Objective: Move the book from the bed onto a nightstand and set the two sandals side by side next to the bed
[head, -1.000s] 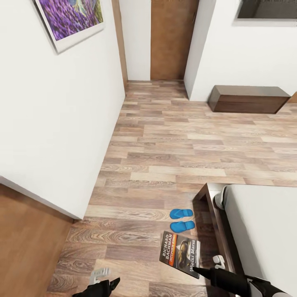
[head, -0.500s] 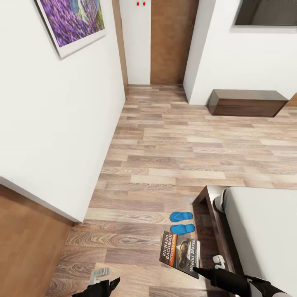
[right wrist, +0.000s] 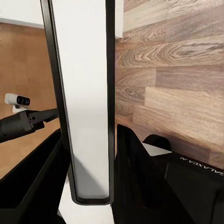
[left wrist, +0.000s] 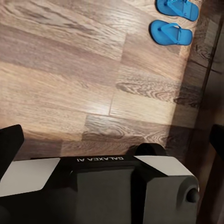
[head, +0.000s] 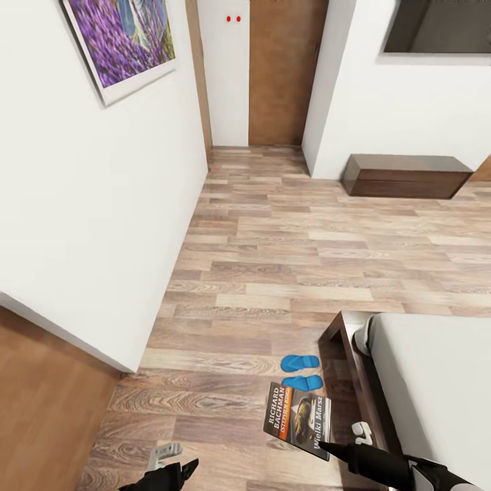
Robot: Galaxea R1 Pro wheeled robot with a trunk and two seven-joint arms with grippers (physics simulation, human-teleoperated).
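So the book [head: 298, 420] is up off the bed, clamped in the right pincer [head: 326, 447] at its near right corner, hanging over the floor [head: 273, 273] just left of the bed [head: 423, 382]. The rest of the cover sticks out to the far left of the fingertips. The right wrist view shows it edge-on: the book [right wrist: 86, 102] runs as a thin white slab with dark edges between the 2 black fingers [right wrist: 135, 172], which are closed tight on it.

The 2 sandals [head: 301, 372] sit on the floor just beyond the book, side by side, close to the far left corner of the bed frame. The left wrist view catches the same sandals [left wrist: 171, 33] plus the robot's own base with "GALAXEA AI" printed on it, reading upside down there.

The left pincer [head: 184, 467] is low at the near left edge of the head view, holding nothing, but I can't tell how wide it is.

The cover reads "RICHARD BACHMAN" in white, with an orange stripe beside it whose small text is too tiny to read, and "Wielki Marsz" along the other edge.

Further off there's a long dark dresser [head: 406, 175] against the far wall, a brown door [head: 283, 68], and a purple flower picture [head: 123, 37] on the left wall.
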